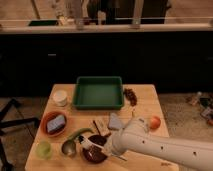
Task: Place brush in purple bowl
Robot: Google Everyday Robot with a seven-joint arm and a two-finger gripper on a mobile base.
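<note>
The purple bowl (pixel 94 151) sits near the front edge of the wooden table (pixel 145 107), left of centre. My gripper (pixel 102 147) comes in on the white arm (pixel 155 147) from the lower right and hangs over the bowl's right side, hiding part of it. The brush (pixel 85 142) shows as a short white piece with a dark tip over the bowl's left rim, at the end of the gripper. The rest of the brush is hidden by the gripper, except for the thin handle end sticking out on the right.
A green tray (pixel 99 92) stands at the back. A white cup (pixel 60 97), an orange bowl with a grey-blue block (pixel 54 124), a green cup (pixel 44 149) and a green-handled spoon (pixel 74 141) are on the left. A grey block (pixel 116 121) and an orange fruit (pixel 155 122) are on the right.
</note>
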